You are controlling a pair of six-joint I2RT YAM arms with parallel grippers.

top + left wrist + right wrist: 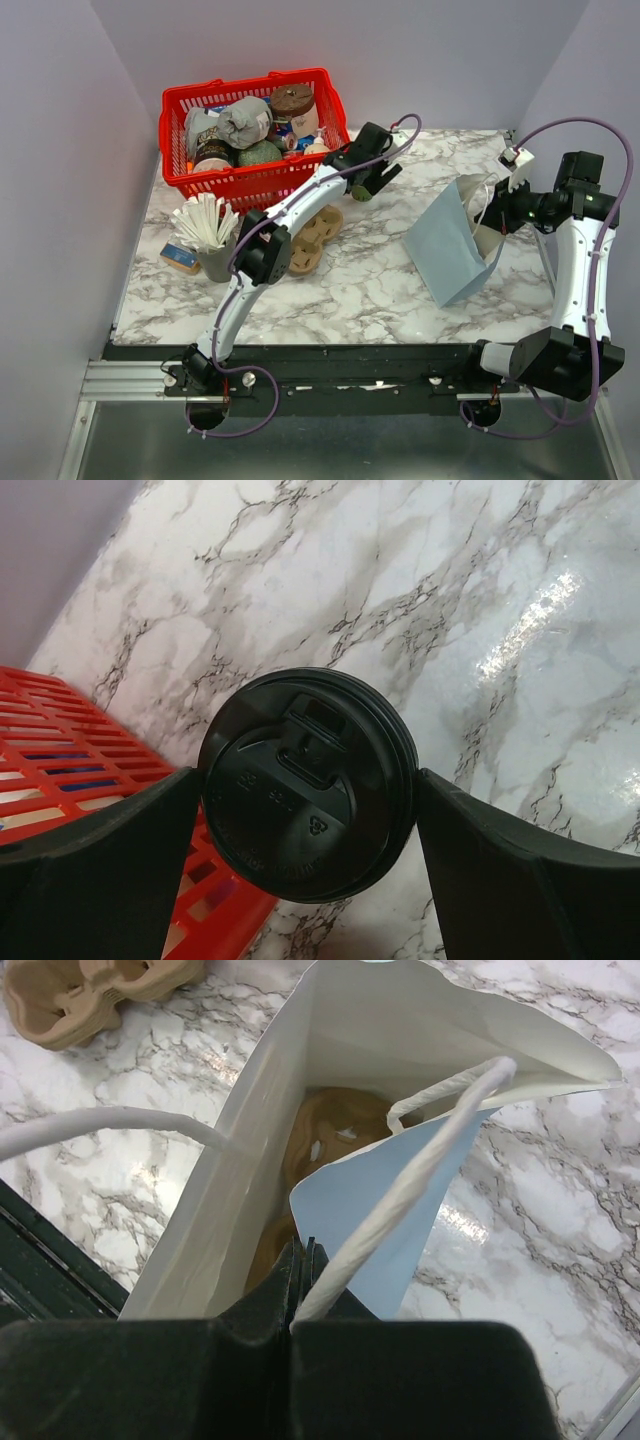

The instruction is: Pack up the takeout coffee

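One small green paper coffee cup (361, 193) under a round black plastic lid (300, 800), bracketed for the lift

It sits just off the near right corner of the red plastic basket (200, 180), with the left gripper (308, 780) spread wide, one finger on each side meeting the lid's rim; whether they press yet cannot be told. The squeeze is best taken on the cup wall below the lid, lightly, so the paper does not buckle or the lid pop. Then raise it straight, level and clear of the basket wall. Well to the right of the basket, the right gripper (300, 1290) is pressed together on the white twisted-paper handle (420, 1150) of the pale blue paper bag (450, 250), whose mouth shows a brown cardboard cup carrier (330, 1140) to aim for
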